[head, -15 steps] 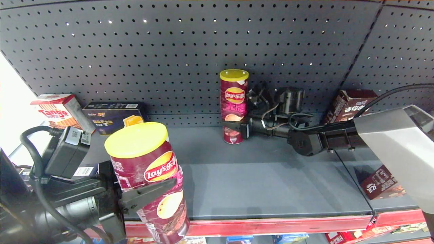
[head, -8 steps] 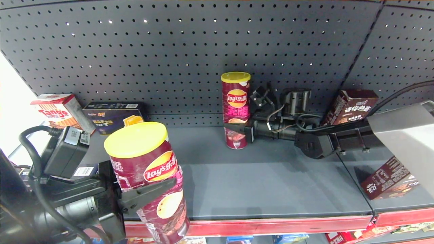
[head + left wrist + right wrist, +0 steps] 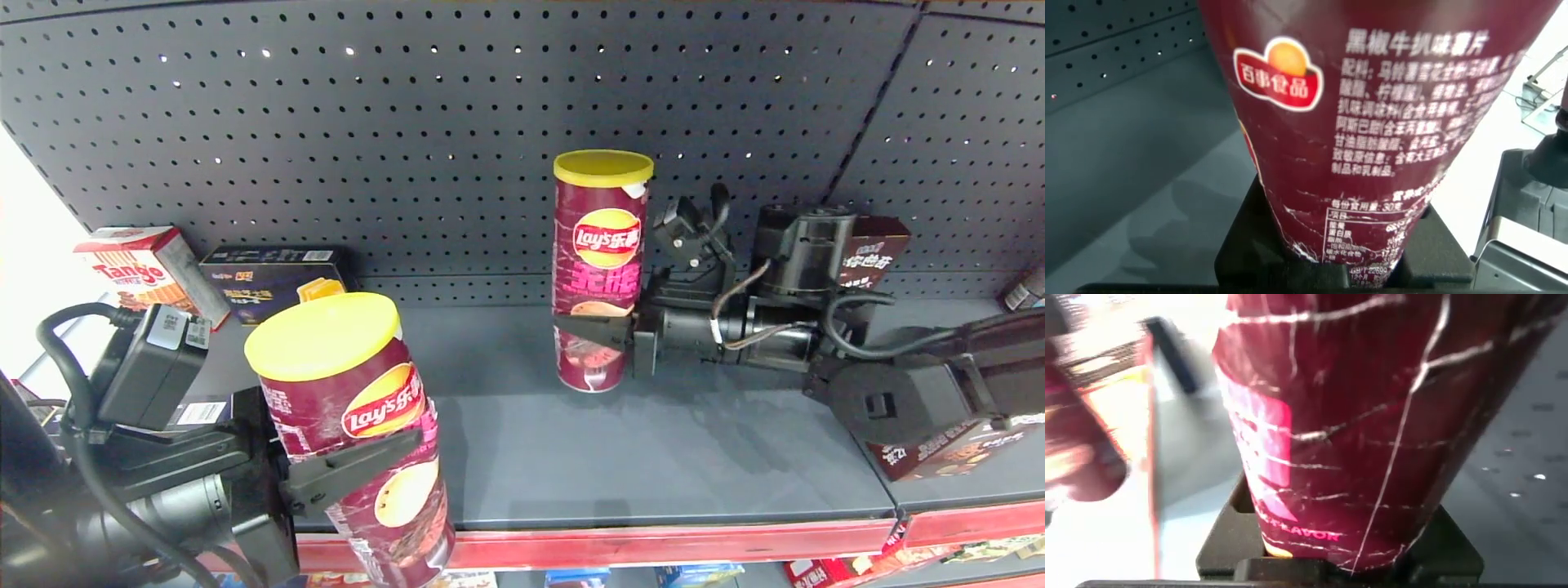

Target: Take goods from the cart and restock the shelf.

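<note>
Pulled back from the pegboard (image 3: 408,122) since a second ago, the right claw (image 3: 604,331) clamps the upright chip can (image 3: 602,237) at its lower half. The left claw (image 3: 359,469) grips a second can (image 3: 343,384), whose lid rises above the fingers.

The head camera sits high, behind both arms, and faces forward and a little down onto a grey shelf (image 3: 653,441) backed by pegboard (image 3: 408,122). It takes in the whole bay from middle distance. The left can (image 3: 351,408) looms large and near at lower left; the right can (image 3: 600,245) stands smaller, farther in at centre.

The left wrist camera sits just behind the left gripper (image 3: 363,469) and looks along it, so close that the left can covers most of the view. Shelf and pegboard beside it are shared with the head view.

The right wrist camera looks the same way along the right gripper (image 3: 600,335), very near the right can, with blurred pegboard alongside.
</note>
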Controlling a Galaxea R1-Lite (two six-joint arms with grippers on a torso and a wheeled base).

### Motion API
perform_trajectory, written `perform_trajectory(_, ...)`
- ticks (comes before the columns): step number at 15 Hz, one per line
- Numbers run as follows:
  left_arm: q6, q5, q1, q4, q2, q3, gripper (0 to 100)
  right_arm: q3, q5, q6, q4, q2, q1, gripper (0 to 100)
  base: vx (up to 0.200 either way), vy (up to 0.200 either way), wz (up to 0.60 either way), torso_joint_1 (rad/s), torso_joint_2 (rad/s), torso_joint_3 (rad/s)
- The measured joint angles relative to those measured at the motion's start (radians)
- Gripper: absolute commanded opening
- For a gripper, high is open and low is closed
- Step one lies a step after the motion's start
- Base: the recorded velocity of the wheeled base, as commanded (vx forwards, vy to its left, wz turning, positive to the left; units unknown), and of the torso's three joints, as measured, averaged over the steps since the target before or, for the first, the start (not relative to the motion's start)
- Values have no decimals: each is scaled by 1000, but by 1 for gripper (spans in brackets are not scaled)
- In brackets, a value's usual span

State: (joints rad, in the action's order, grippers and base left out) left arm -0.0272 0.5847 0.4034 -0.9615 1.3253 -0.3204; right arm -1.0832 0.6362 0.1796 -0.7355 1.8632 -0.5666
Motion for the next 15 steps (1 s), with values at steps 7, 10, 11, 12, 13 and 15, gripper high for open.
perform_trajectory(7,0,-3,-4,6,0,-9,0,463,-52,6,-379,-135,-101,0,0,0,0,0,0,0)
perform_trajectory(10,0,-3,-17,5,0,-10,0,480,-46,11,-417,-86,-99,0,0,0,0,0,0,0)
perform_trajectory(11,0,-3,-22,5,0,-9,0,480,-44,11,-448,-63,-98,0,0,0,0,0,0,0)
perform_trajectory(12,0,-3,-26,3,0,-9,0,480,-43,11,-471,-42,-98,0,0,0,0,0,0,0)
perform_trajectory(13,0,-3,-28,3,0,-9,0,478,-42,11,-483,-23,-97,0,0,0,0,0,0,0)
perform_trajectory(15,0,-2,-30,3,0,-11,0,469,-40,11,-486,7,-92,0,0,0,0,0,0,0)
